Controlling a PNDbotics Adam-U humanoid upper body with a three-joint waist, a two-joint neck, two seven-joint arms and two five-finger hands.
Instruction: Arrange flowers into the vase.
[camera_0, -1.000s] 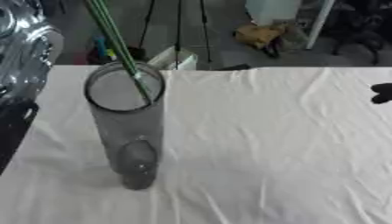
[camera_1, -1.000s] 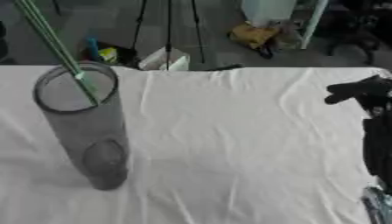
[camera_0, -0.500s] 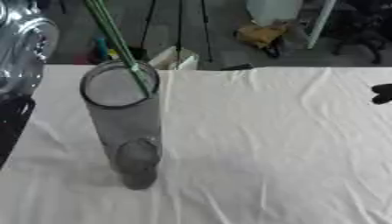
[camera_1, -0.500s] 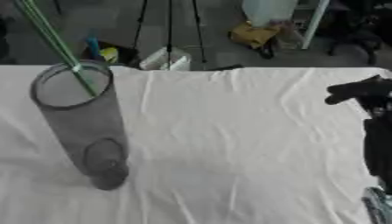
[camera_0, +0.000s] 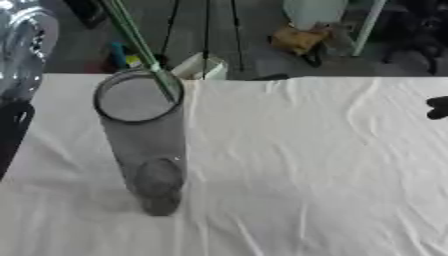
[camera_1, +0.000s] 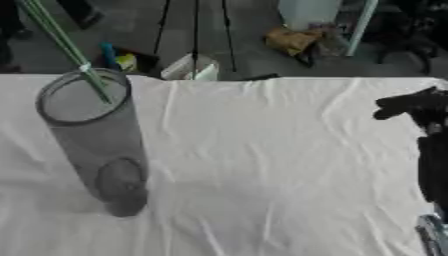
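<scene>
A tall clear grey vase (camera_0: 144, 145) stands upright on the left part of the white tablecloth (camera_0: 297, 165). Thin green flower stems (camera_0: 140, 47) are held by my left hand, their lower ends at the vase's mouth, and lean up to the left, out of the top of the picture; their blooms are hidden. My right hand (camera_1: 413, 104) hovers at the right edge, far from the vase and holding nothing, with its black forearm (camera_1: 432, 165) running down to the lower right. My left hand shows in neither view.
A silver and black part of my left arm (camera_0: 19, 60) stands at the left edge, close beside the vase. The table's far edge (camera_0: 306, 77) runs behind the vase. Beyond it on the floor are tripod legs (camera_0: 206, 30), a white box (camera_0: 201, 67) and a yellow bundle (camera_0: 297, 40).
</scene>
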